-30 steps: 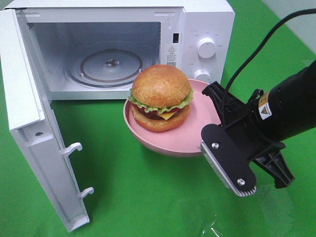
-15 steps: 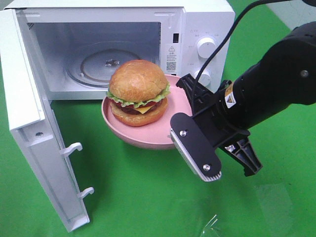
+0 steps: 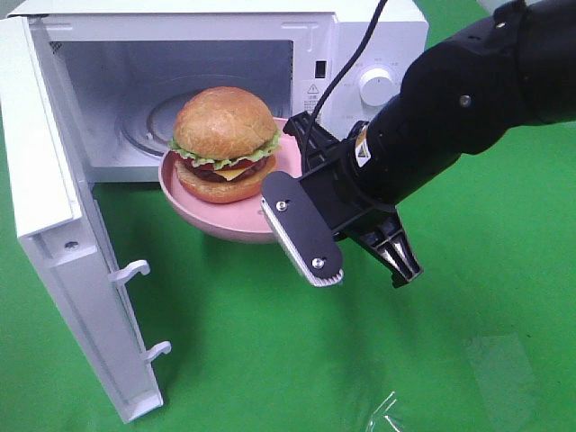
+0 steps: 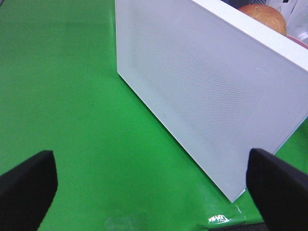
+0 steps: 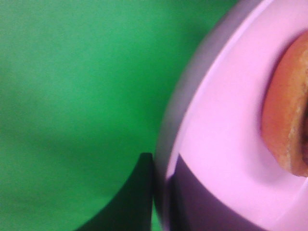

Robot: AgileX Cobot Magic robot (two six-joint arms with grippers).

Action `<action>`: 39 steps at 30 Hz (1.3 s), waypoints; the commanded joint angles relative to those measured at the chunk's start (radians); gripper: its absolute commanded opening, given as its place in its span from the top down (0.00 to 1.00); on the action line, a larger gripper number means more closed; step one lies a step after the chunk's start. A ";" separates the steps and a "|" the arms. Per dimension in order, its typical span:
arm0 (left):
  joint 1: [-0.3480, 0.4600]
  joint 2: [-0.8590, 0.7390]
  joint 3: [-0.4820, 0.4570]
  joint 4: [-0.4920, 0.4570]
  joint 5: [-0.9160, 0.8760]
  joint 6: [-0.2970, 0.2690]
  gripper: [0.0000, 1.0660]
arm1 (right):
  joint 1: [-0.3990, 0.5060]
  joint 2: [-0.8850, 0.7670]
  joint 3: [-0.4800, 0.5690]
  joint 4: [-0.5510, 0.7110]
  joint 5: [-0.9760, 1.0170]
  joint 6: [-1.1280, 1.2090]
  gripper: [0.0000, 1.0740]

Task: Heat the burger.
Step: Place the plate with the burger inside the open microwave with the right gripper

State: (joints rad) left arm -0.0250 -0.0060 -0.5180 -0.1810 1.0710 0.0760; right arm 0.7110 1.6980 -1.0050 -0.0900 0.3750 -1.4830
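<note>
The right gripper (image 5: 161,190), clamped on the rim of the pink plate (image 3: 216,220), has carried the burger (image 3: 225,135) to the open microwave (image 3: 378,45); insertion likely follows. The left gripper (image 4: 153,187) hangs wide open, empty.

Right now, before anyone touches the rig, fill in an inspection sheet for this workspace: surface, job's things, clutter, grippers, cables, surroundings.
Surface: green cloth, lying flat.
Job's things: burger sits on the pink plate, which is held up at the mouth of the microwave; its door is wide open, and the glass turntable shows behind the plate.
Clutter: clear plastic scrap near the front edge.
Grippers: right gripper shut on the pink plate's rim; left gripper open, holding nothing, facing the door's outer side.
Cables: black cable rising from the right arm.
Surroundings: nothing seen.
</note>
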 commanded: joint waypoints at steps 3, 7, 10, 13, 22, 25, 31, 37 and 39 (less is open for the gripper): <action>-0.006 -0.005 0.002 -0.001 0.000 -0.007 0.04 | 0.003 0.033 -0.071 0.002 -0.021 0.013 1.00; -0.006 -0.005 0.002 -0.001 0.000 -0.007 0.04 | 0.003 0.066 -0.111 -0.001 -0.019 0.042 1.00; -0.006 -0.005 0.002 -0.001 0.000 -0.007 0.04 | 0.003 0.089 -0.139 -0.005 -0.019 0.057 1.00; -0.006 -0.005 0.002 -0.001 0.000 -0.007 0.04 | 0.012 0.107 -0.155 -0.005 -0.019 0.057 1.00; -0.006 -0.005 0.002 -0.001 0.000 -0.007 0.04 | 0.012 0.190 -0.246 -0.023 0.013 0.097 1.00; -0.006 -0.005 0.002 -0.001 0.000 -0.007 0.04 | 0.011 0.208 -0.271 -0.040 0.029 0.128 1.00; -0.006 -0.005 0.002 -0.001 0.000 -0.007 0.04 | 0.011 0.259 -0.362 -0.059 0.058 0.188 1.00; -0.006 -0.005 0.002 -0.001 0.000 -0.007 0.04 | 0.011 0.293 -0.427 -0.059 0.081 0.188 1.00; -0.006 -0.005 0.002 -0.001 0.000 -0.007 0.04 | 0.011 0.307 -0.460 -0.062 0.083 0.188 1.00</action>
State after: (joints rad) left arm -0.0250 -0.0060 -0.5180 -0.1810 1.0710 0.0760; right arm 0.7250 2.0100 -1.4320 -0.1300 0.5010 -1.3140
